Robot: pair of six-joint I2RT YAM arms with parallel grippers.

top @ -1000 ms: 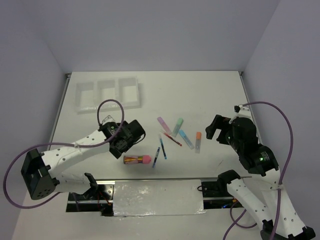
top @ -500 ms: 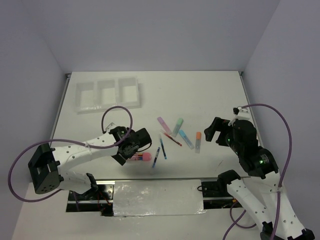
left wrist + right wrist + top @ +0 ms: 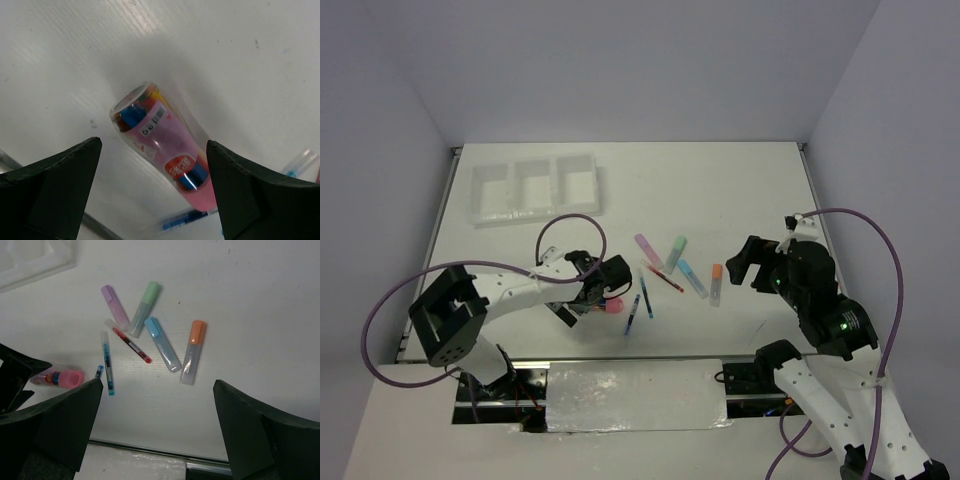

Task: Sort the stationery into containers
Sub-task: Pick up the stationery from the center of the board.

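Nothing sorted; bins (image 3: 557, 186) empty. Left pincer (image 3: 154, 145), jaws apart, straddles the pink tube (image 3: 167, 152). Right pincer (image 3: 159, 384), apart, hangs above the highlighters (image 3: 162, 344) and pens (image 3: 131, 346) lying loose.

Nothing really readable: the pink tube (image 3: 165, 150) between the jaws has a barcode and a red logo, both too blurry.

Overhead view down on table (image 3: 740, 190), left wrist close, right higher, sharing pink tube (image 3: 165, 145)
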